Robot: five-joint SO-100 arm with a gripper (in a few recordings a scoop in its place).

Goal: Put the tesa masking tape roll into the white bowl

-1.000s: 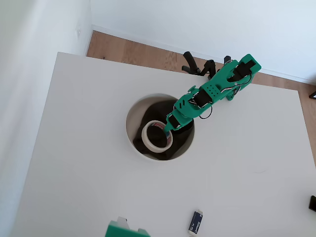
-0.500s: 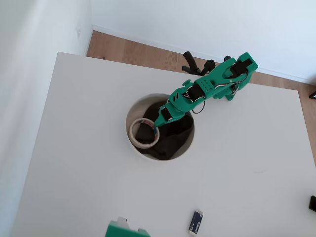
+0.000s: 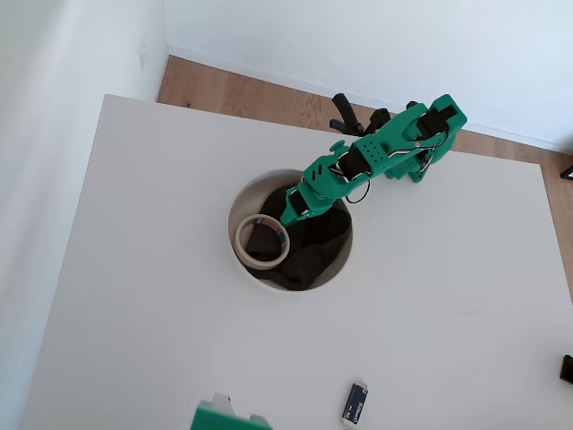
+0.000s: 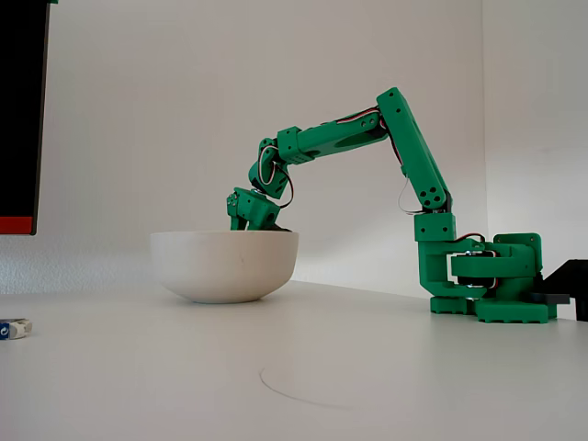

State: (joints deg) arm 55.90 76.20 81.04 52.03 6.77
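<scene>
The tesa masking tape roll [image 3: 252, 261], a cream ring with a red and blue core, lies flat inside the white bowl [image 3: 269, 176] on the dark cloth [image 3: 313, 255], against the bowl's left wall in the overhead view. My green gripper [image 3: 288, 219] reaches into the bowl just up and right of the ring, apart from it, shut with nothing in it. In the fixed view the bowl [image 4: 225, 265] hides the tape, and the gripper [image 4: 243, 219] reaches down below the rim.
A small blue-and-white oblong object [image 3: 354, 404] lies near the table's front edge, also at far left [image 4: 14, 328]. A green part [image 3: 224, 417] pokes in at the bottom edge. The arm's base [image 4: 487, 280] stands at the table's far side.
The gripper carried the tape leftward inside the bowl and let it go against the left wall. It has since pulled back up and to the right; the tape stays put.
</scene>
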